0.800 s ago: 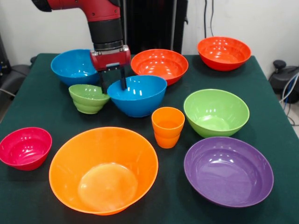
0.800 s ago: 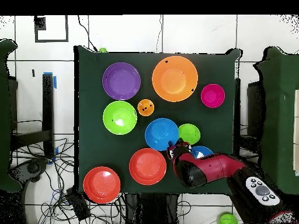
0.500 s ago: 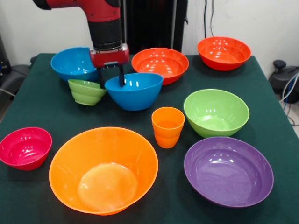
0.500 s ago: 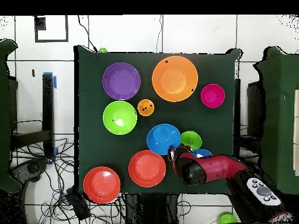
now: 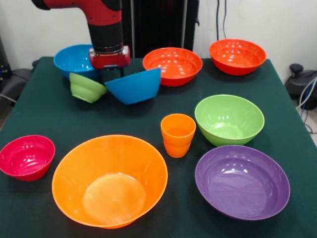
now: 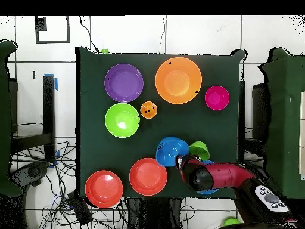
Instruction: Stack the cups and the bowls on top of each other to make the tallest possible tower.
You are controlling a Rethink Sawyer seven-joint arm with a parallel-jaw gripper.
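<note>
At the rim of the tilted blue bowl [image 5: 131, 86], my gripper [image 5: 110, 73] has its jaws wide open, one finger to each side of the wall; the bowl is tipped, its mouth turned away from the front camera and its outer wall showing. Just beside it, the small ribbed green bowl [image 5: 86, 87] also leans over, touching or nearly touching the blue one; I cannot tell which. Behind my wrist sits the second blue bowl [image 5: 72, 59], upright and largely hidden by my arm in the overhead view. Two red-orange bowls stand along the same far stretch of the green table [image 5: 44, 114]: the nearer red-orange bowl [image 5: 172, 65] just beside the tilted blue one, the corner red-orange bowl [image 5: 237, 56] well apart. Toward the middle stands the orange cup [image 5: 178, 134], upright, near the large green bowl [image 5: 229, 119]. The purple bowl [image 5: 241, 181], the large orange bowl [image 5: 110, 180] and the small crimson bowl [image 5: 26, 156] lie along the opposite edge, each separate and open upward.
</note>
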